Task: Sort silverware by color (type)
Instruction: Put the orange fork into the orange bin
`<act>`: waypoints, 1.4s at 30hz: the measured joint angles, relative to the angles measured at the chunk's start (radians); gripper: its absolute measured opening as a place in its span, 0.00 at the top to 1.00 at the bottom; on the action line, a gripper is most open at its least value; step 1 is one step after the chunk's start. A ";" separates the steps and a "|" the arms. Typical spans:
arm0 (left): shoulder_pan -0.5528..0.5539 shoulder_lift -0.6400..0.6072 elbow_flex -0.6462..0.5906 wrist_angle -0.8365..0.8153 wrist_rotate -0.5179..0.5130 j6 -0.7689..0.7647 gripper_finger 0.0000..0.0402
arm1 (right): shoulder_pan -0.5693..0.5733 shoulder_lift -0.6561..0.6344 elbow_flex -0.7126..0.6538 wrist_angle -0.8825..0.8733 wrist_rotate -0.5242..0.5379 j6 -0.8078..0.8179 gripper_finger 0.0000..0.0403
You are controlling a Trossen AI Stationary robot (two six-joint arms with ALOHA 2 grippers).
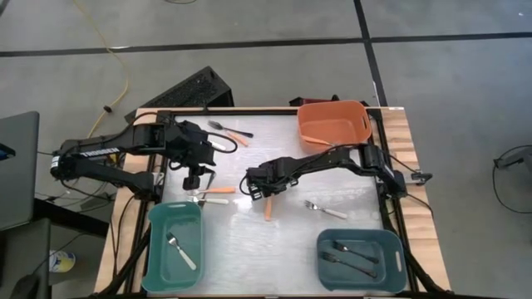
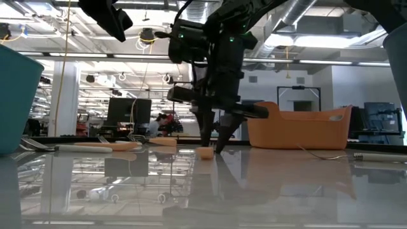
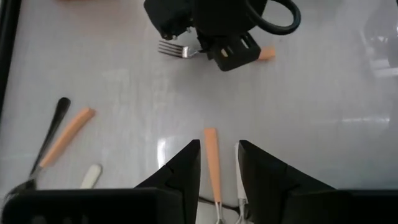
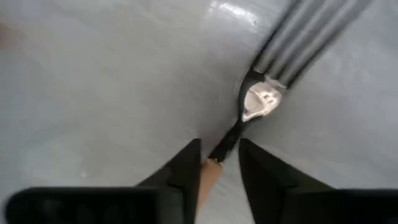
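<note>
An orange-handled fork (image 4: 258, 102) lies flat on the table near its middle. My right gripper (image 4: 219, 162) points straight down over it, open. Its fingertips reach the tabletop on either side of the spot where the metal neck meets the orange handle. The handle's free end (image 2: 205, 152) sticks out beside the fingers. Seen from above, my right gripper (image 1: 263, 193) covers the fork's head. My left gripper (image 1: 193, 178) hangs open above the table's left half, over an orange-handled piece (image 3: 211, 162) and a white-handled piece (image 1: 212, 200). My right gripper's fingers (image 4: 186, 168) stand across the fork at the top of its orange handle (image 4: 208, 177), coming from above. The handle lies close against one finger. I cannot tell whether the fingers touch it. The fork rests flat on the table.
An orange bin (image 1: 332, 120) stands at the far right. A teal bin (image 1: 174, 245) at the near left holds a white-handled fork. A grey-blue bin (image 1: 362, 257) at the near right holds black pieces. Loose silverware lies at the far left (image 1: 229, 133), and a white-handled fork (image 1: 314, 208) lies right of centre.
</note>
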State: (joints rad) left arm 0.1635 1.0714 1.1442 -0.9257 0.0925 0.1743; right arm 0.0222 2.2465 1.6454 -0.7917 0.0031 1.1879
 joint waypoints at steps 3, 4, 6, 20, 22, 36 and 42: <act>0.000 0.000 0.000 0.000 -0.024 0.011 0.77 | 0.000 0.001 -0.002 -0.015 0.002 -0.025 0.83; 0.000 0.000 0.000 0.001 -0.027 0.011 0.77 | -0.001 0.001 -0.002 -0.013 0.004 -0.034 0.89; 0.000 0.000 0.000 0.001 -0.028 0.010 0.77 | -0.013 -0.017 -0.005 -0.007 -0.002 -0.053 0.92; 0.018 0.033 0.001 0.145 -0.101 0.083 0.77 | -0.202 -0.424 -0.010 0.005 -0.003 -0.498 0.92; 0.037 0.037 0.001 0.190 -0.106 0.083 0.77 | -0.246 -0.509 -0.011 -0.021 -0.008 -0.598 0.92; 0.243 0.100 0.001 0.743 -0.162 -0.068 0.77 | -0.639 -0.710 -0.050 -0.367 0.002 -1.598 0.92; 0.314 0.164 0.001 0.928 -0.153 -0.173 0.77 | -0.686 -0.703 -0.188 -0.320 -0.005 -1.813 0.92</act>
State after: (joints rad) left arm 0.4772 1.2351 1.1454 0.0018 -0.0605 0.0010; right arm -0.6634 1.5436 1.4570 -1.1118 -0.0014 -0.6247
